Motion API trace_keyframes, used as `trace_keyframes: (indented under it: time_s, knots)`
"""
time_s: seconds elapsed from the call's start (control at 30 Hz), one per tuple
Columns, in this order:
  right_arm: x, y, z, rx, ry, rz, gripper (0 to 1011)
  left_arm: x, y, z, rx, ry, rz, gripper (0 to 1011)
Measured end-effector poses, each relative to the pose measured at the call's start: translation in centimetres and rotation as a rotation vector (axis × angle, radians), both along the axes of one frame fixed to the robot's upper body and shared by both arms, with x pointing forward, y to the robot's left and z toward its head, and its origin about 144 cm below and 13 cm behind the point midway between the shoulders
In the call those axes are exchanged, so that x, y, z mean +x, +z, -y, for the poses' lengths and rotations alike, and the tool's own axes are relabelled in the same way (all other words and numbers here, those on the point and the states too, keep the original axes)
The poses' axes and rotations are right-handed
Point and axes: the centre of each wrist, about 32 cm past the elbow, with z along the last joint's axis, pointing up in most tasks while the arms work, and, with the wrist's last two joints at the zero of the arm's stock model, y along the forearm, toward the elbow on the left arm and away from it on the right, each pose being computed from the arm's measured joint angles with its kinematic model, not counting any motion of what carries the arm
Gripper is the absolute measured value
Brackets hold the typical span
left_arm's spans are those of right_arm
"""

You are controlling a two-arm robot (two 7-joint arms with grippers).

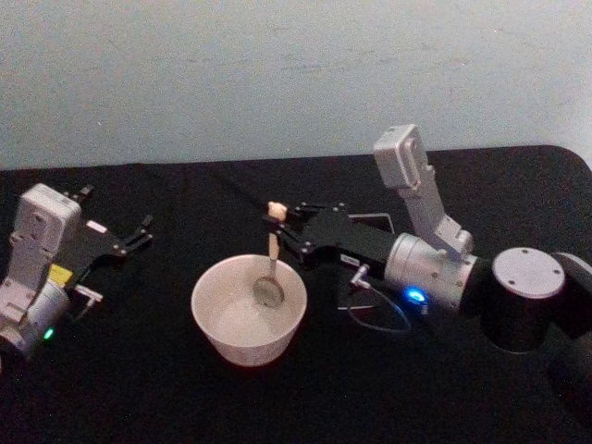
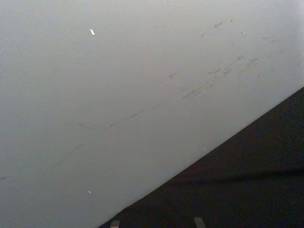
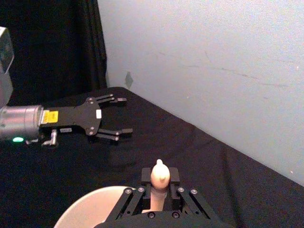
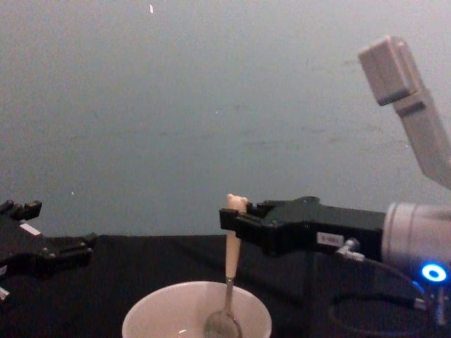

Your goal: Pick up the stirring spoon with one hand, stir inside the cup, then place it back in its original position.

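Right gripper (image 1: 278, 225): fingers closed narrow on the stirring spoon (image 1: 272, 266), gripping the cream handle just below its rounded top. In the right wrist view the handle top (image 3: 159, 176) stands up between the two finger pads. The spoon hangs close to upright, slightly tilted. Its thin metal neck runs down into the cup (image 1: 211, 326), and the silver bowl sits low inside, toward the side of the cup nearer this gripper. Whether the bowl touches the cup floor cannot be determined.

The gripper body extends level above the table, over the right side of the cup rim, as the chest view confirms (image 4: 233, 220). A blue light (image 1: 413, 296) glows on the silvery wrist, and a thin cable (image 1: 375, 319) loops beneath it.

The cup stands upright on the black table (image 1: 139, 388), near centre, between the two arms.

Left gripper (image 1: 141, 233): fingers spread wide, holding nothing. It sits well to the left of the cup, raised above the table and pointing toward the pale wall (image 1: 277, 74).
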Motion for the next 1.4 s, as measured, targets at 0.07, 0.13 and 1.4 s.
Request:
trace_keyframes:
  time_s: [0.07,0.13,1.4]
  knots:
    - [-0.4,0.1,0.6,-0.004,0.008,0.0,212,0.0,0.0,0.0,0.0,0.0,0.0,1001]
    - [-0.7,0.0,1.0,-0.005,0.015,-0.005,212,0.0,0.0,0.0,0.0,0.0,0.0,1001]
    - [0.0,0.2,-2.5,0.025,0.026,-0.048,212,0.0,0.0,0.0,0.0,0.0,0.0,1002]
